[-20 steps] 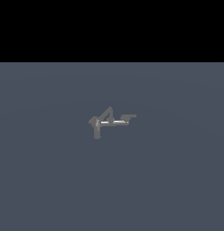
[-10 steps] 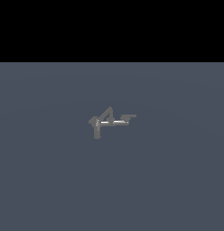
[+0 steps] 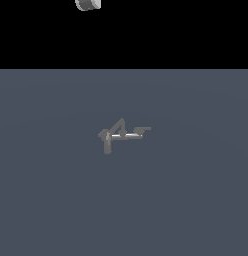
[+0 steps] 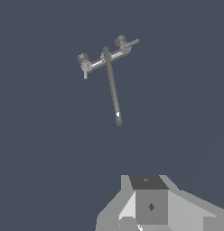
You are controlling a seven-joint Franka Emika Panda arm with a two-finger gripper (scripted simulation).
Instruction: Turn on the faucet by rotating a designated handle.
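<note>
Grey-white gripper (image 4: 152, 207) showing only partly in wrist view, nearest camera; fingers hidden, so can't tell whether claw is apart or together. Beyond it, faucet (image 3: 122, 134) sitting mid-floor on slate-blue ground (image 3: 56, 200), well apart from gripper. Handle (image 3: 144, 130) sticking out toward exterior view's right, untouched. Farthest, arm part (image 3: 88, 4) just entering at exterior view's upper edge, absent a moment ago: approach starting, rotation not begun. No writing or labels visible
</note>
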